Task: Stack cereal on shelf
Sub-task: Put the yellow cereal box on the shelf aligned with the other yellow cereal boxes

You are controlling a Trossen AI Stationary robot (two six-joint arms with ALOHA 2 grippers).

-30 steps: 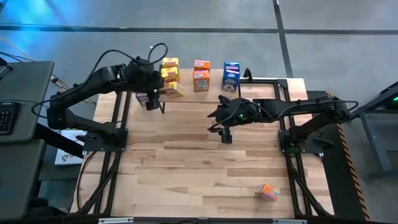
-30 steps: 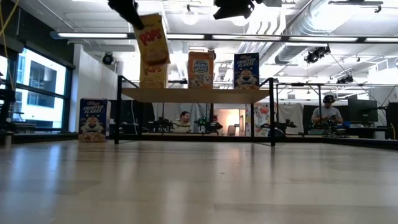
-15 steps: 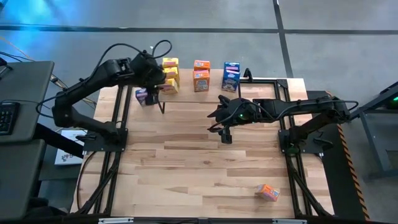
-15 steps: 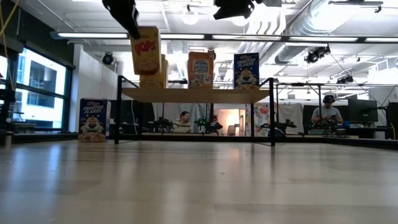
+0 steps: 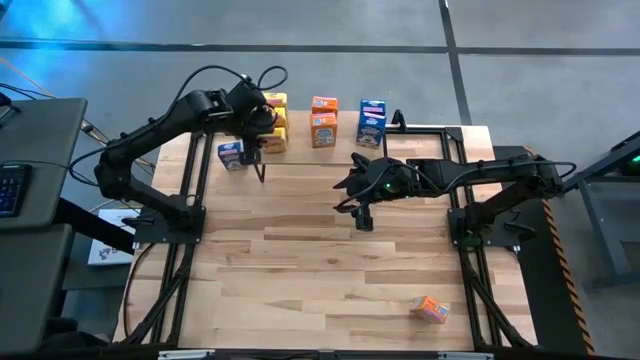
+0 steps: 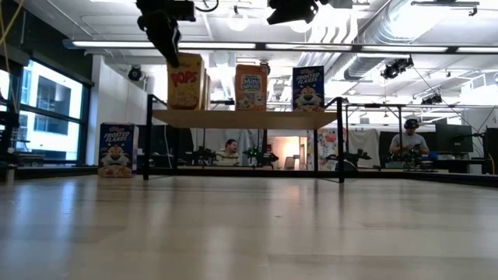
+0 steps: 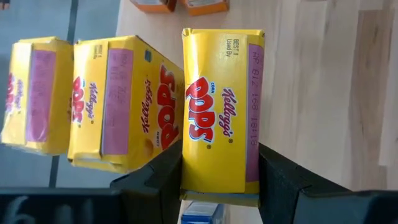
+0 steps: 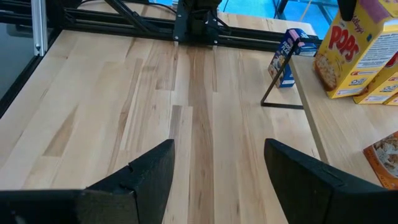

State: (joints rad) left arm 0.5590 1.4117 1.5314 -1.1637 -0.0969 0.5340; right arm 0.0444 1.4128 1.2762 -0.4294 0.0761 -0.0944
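While left gripper [image 7: 217,180] jaws clamp it | yellow cereal box [image 7: 221,112] upright | right gripper [image 8: 217,168] jaws apart

I see the big wooden table [image 5: 300,260] with the little shelf [image 6: 245,117] at its far edge. On the shelf stand yellow boxes [image 5: 274,120], orange boxes [image 5: 323,120] and two blue boxes [image 5: 372,122]. Left of the shelf, another blue box [image 5: 231,154] stands on the table. Far from the shelf, one orange box [image 5: 432,309] lies near the front corner.
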